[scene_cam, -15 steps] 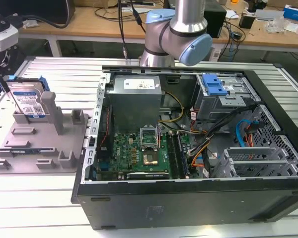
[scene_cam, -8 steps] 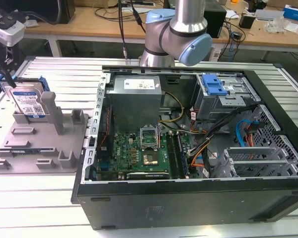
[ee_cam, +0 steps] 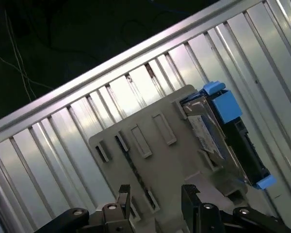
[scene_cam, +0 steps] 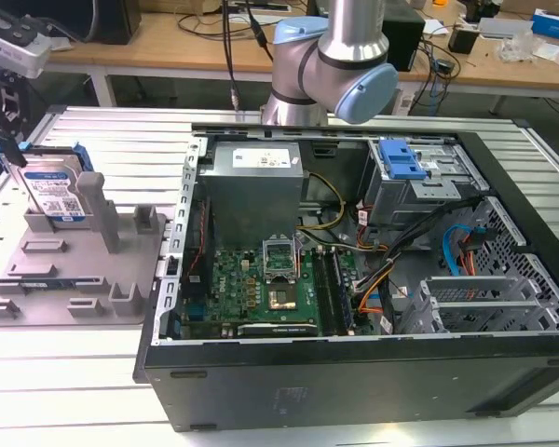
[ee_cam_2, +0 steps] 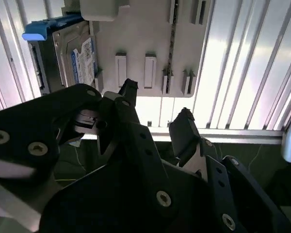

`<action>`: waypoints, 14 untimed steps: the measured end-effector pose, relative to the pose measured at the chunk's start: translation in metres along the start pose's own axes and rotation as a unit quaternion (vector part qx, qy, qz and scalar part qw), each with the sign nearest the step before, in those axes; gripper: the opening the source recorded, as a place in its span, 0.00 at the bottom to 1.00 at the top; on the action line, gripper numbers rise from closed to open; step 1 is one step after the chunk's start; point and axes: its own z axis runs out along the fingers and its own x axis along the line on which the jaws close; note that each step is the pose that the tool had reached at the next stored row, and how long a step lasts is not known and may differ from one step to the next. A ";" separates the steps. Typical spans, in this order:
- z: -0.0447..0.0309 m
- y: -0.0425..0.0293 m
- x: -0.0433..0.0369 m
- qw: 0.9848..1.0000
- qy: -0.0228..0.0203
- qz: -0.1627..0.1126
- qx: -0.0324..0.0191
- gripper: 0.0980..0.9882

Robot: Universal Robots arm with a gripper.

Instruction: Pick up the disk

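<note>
Beyond gripper [ee_cam_2: 156, 102] fingertips: grey fixture [ee_cam_2: 136, 43] on slatted table [ee_cam_2: 242, 63]. Fingers [ee_cam_2: 183, 130] were spread wide, nothing between them. Disk [ee_cam_2: 75, 58] stood on edge in fixture slot, off to one side of finger line, clear of both fingers, untouched.

So the disk [scene_cam: 54, 191] is standing upright on its edge in the grey fixture [scene_cam: 84, 279], over at the exterior view's left, label facing out and blue rails on its sides. Just beside the fixture is the open computer case [scene_cam: 354, 391], lying on the slatted metal table [scene_cam: 74, 391]. Inside it there's a green motherboard [scene_cam: 261, 289], a grey power supply [scene_cam: 256, 182] and a blue-handled drive cage [scene_cam: 401, 163]. The robot arm [scene_cam: 340, 56] rises behind the case.
</note>
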 end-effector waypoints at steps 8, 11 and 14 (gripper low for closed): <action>0.0008 0.0000 0.0000 0.992 0.001 -0.124 0.003 0.50; 0.0010 0.0000 0.0000 0.987 0.002 -0.158 0.004 0.50; 0.0015 0.0000 -0.0001 0.981 0.002 -0.193 0.006 0.50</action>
